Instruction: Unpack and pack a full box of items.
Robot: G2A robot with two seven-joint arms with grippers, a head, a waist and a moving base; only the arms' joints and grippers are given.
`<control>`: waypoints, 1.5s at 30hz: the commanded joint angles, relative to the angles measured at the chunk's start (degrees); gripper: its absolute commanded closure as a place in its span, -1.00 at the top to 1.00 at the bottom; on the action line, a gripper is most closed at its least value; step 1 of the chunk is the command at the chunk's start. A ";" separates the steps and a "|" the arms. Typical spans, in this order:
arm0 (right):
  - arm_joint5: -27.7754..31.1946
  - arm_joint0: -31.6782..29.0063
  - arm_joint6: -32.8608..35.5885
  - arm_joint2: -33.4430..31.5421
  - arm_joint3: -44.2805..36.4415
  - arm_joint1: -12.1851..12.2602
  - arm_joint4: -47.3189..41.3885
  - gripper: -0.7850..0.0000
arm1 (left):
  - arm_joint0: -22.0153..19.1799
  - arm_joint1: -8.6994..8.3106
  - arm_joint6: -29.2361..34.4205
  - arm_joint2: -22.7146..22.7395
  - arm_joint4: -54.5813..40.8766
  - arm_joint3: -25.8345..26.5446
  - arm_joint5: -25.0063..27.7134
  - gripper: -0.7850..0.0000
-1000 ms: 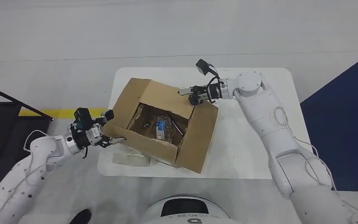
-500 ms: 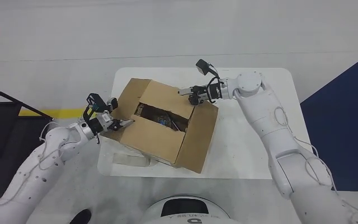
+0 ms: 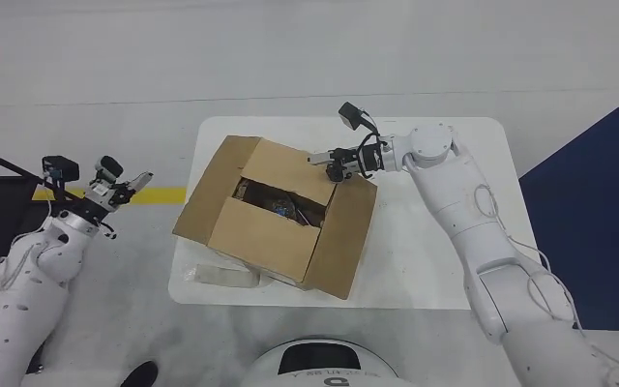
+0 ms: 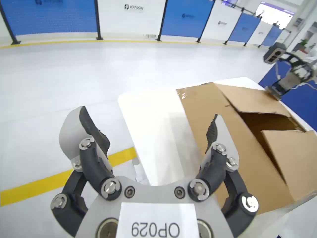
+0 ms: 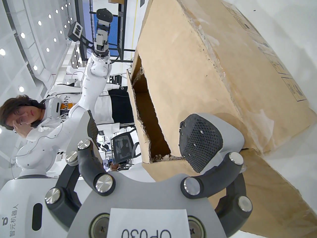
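The left pincer (image 3: 127, 173) is held released and empty off the bench's left edge, above the floor (image 3: 116, 97), well apart from the cardboard box (image 3: 276, 232). In the left wrist view nothing is seen between that pincer's (image 4: 148, 116) spread fingers (image 4: 95, 132).

The right pincer (image 3: 325, 163) is placed at the far side of the box, by the corner where the far flap (image 3: 290, 164) meets the right-hand flap (image 3: 350, 237). It too is released: in the right wrist view its fingers (image 5: 199, 137) are spread wide, with the torn cardboard edge seen between them. Whether a pad touches the cardboard cannot be told.

The box is stood on the left half of the white bench (image 3: 435, 252), turned askew to its edges. The near flap (image 3: 259, 237) is folded down over the opening and the right-hand flap is laid outward. A dark gap is left toward the far side, in which small items (image 3: 282, 203) are glimpsed.
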State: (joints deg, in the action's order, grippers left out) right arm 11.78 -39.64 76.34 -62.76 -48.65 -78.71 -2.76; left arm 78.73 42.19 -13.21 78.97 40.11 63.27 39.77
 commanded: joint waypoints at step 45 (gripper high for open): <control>0.00 0.00 0.00 0.00 0.00 0.00 0.00 1.00 | -12.92 7.02 10.89 -18.77 12.01 9.15 6.66 1.00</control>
State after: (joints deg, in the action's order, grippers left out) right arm 11.78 -39.64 76.34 -62.76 -48.65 -78.71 -2.76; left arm 65.89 49.12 -2.38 60.32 52.05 72.47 46.43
